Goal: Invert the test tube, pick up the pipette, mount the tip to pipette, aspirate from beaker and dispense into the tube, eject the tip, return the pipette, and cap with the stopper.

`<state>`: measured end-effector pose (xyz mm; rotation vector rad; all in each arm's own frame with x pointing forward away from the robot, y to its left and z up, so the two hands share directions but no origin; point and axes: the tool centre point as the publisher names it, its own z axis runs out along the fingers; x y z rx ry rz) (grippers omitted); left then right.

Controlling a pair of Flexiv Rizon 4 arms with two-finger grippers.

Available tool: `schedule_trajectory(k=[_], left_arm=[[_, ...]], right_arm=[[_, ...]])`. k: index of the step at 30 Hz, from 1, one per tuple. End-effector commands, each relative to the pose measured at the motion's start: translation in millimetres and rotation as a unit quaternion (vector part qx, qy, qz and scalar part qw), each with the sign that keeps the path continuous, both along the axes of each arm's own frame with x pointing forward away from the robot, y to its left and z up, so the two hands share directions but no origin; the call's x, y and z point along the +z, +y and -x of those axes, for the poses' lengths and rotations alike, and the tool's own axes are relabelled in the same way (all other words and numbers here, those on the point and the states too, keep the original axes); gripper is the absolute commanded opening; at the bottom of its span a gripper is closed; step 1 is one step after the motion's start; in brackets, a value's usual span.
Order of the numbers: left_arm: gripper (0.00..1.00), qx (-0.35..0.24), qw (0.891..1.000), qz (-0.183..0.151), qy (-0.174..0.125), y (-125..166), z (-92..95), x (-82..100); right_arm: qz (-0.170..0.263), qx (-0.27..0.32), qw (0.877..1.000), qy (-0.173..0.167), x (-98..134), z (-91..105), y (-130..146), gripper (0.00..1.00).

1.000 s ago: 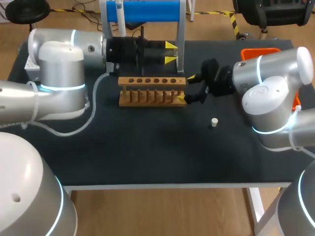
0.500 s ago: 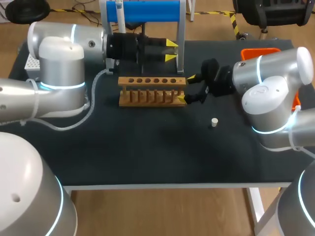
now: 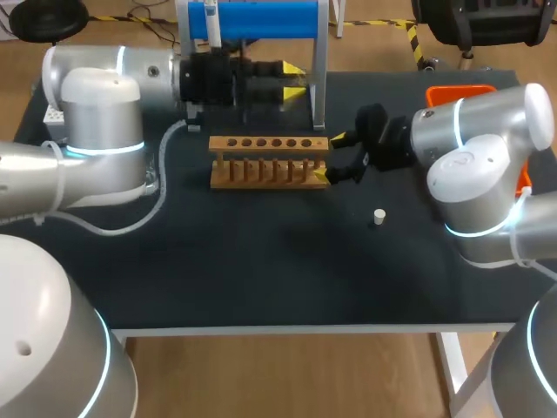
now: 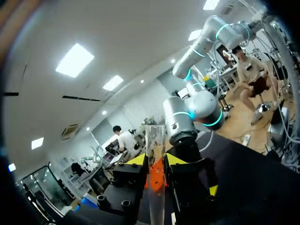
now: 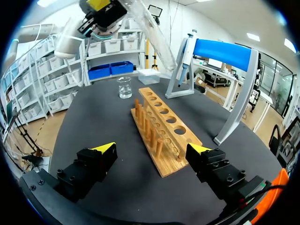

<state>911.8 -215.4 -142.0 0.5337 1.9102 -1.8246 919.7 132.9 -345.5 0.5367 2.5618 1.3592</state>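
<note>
So, the left gripper (image 3: 294,80) — what had changed there?

It had drawn back from the blue stand's (image 3: 261,17) right upright toward its own side of the table, and a little toward the back edge, compared with a second before. Its fingers were pinched on the test tube (image 4: 155,136), one yellow tip on each side of the glass.

And where was the tube?

In the air, tilted, behind the wooden rack (image 3: 270,161) and just beside the stand where the pipette (image 3: 211,19) hung. From the head view I could not make out the glass itself.

How did that arm lie?

Stretched high above the back of the table from the left, fingers pointing toward the right side.

And the right gripper (image 5: 152,149)?

Unmoved. Its fingers stood wide apart astride the rack's near end — one on each side, with a gap to the wood in its own wrist view. Its arm came in from the right, wrist bent toward the rack.

What else lay about?

The stopper (image 3: 379,215) stood alone on the dark table (image 3: 261,270), in front of the right gripper. The beaker (image 5: 124,87) stood beyond the rack's far end. An orange tray (image 3: 461,89) was half hidden behind the right arm, a white box (image 3: 54,111) showed behind the left arm, and a pale hose (image 3: 161,187) curled beside it.
</note>
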Motion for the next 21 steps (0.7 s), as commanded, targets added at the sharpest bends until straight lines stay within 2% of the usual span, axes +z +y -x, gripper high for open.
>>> schedule_trajectory(k=[1,8,21], left_arm=[[0.00,0.004,0.999,0.003,0.042,11,-6.1,6.9],[0.00,0.008,0.994,0.014,0.105,11,-20.1,14.9],[0.00,0.038,0.979,0.070,0.189,17,-40.3,2.1]], right_arm=[[0.001,0.001,1.000,0.001,1,0.2,-1,1.00],[0.001,0.001,1.000,0.001,1,0.2,-1,1.00],[0.001,0.001,1.000,0.001,1,0.2,-1,1.00]])
